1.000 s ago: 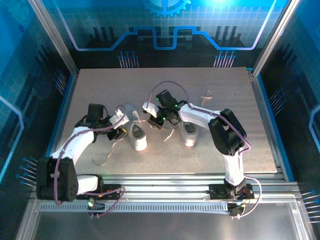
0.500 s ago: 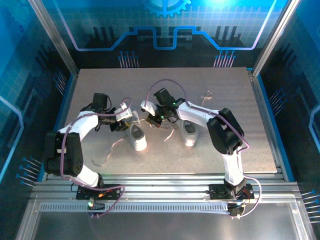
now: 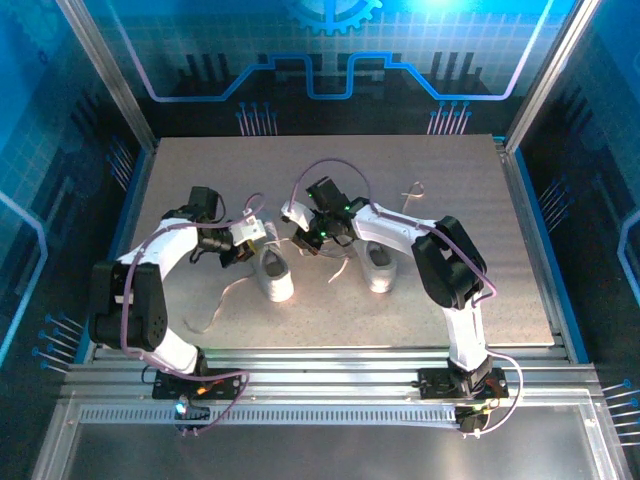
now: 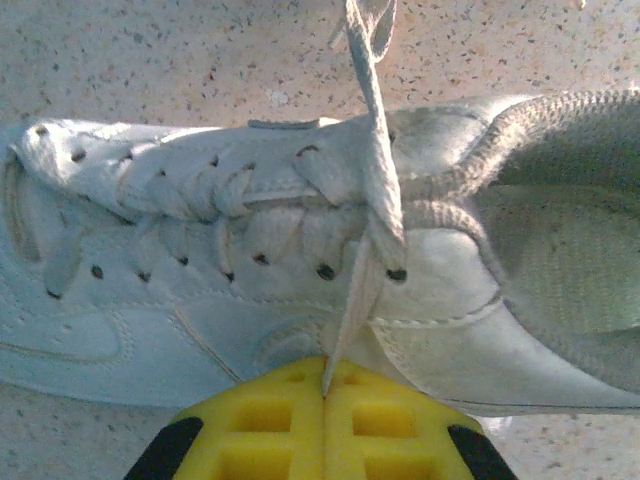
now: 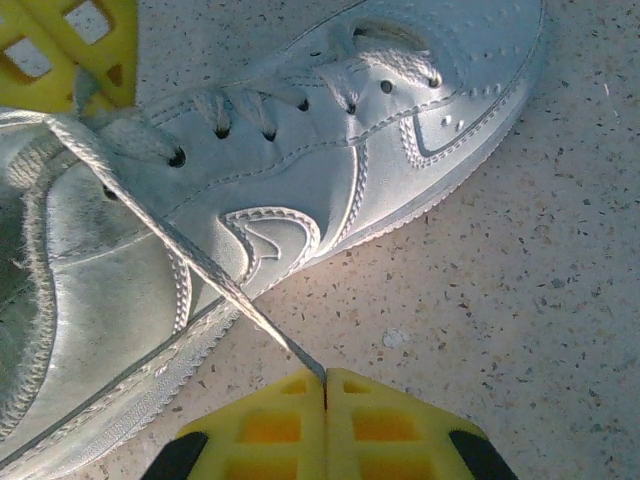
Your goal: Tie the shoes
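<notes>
Two white shoes lie on the table: one [image 3: 277, 278] between the grippers, the other [image 3: 378, 268] to its right. My left gripper [image 3: 250, 233] is at the first shoe's top eyelets. In the left wrist view its yellow pads [image 4: 270, 420] are pressed together on a lace [image 4: 355, 300] coming from a top eyelet of that shoe [image 4: 200, 310]; the left gripper [image 4: 323, 385] is shut on it. My right gripper [image 3: 297, 214] sits just right of the same shoe [image 5: 300, 150]. This right gripper [image 5: 325, 378] is shut on the taut other lace [image 5: 180, 240].
A loose lace end [image 3: 212, 308] trails on the table left of the first shoe. A small loop of string [image 3: 412, 190] lies at the back right. The left gripper's yellow fingers [image 5: 80, 50] show in the right wrist view. Metal rails edge the table.
The left arm swung its gripper back toward the shoe's laces, and its jaws closed on the lace. The right gripper shifted slightly back, still holding its lace.
</notes>
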